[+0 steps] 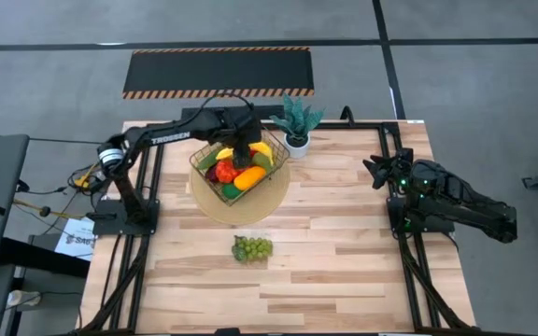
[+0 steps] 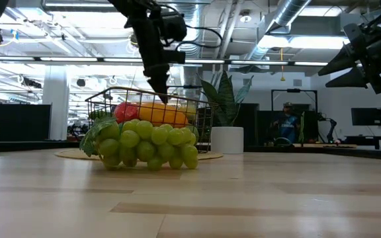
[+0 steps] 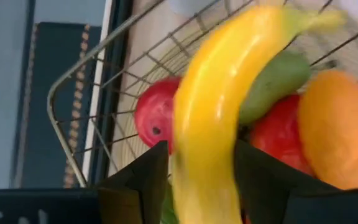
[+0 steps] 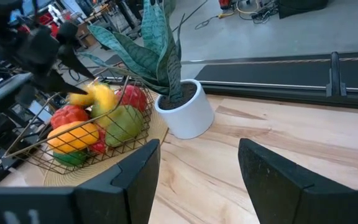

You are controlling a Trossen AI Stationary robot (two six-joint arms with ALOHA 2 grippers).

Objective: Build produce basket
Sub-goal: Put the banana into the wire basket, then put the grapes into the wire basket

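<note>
Where the high view looks down, the left gripper [image 1: 242, 147] hangs over the basket [image 1: 204, 175] left of centre, on a round mat [image 1: 215, 209]; grapes [image 1: 251, 247] lie below it on the table [image 1: 344, 261], and the right gripper [image 1: 378, 171] waits at right. Low down, the grapes [image 2: 148, 143] fill the left middle before the basket [image 2: 98, 106]. From the left wrist, the fingers [image 3: 143, 177] flank a banana [image 3: 219, 106], loosely; whether they grip it cannot be told. From the right wrist, the jaws stand wide and empty, facing a potted plant [image 4: 180, 106].
</note>
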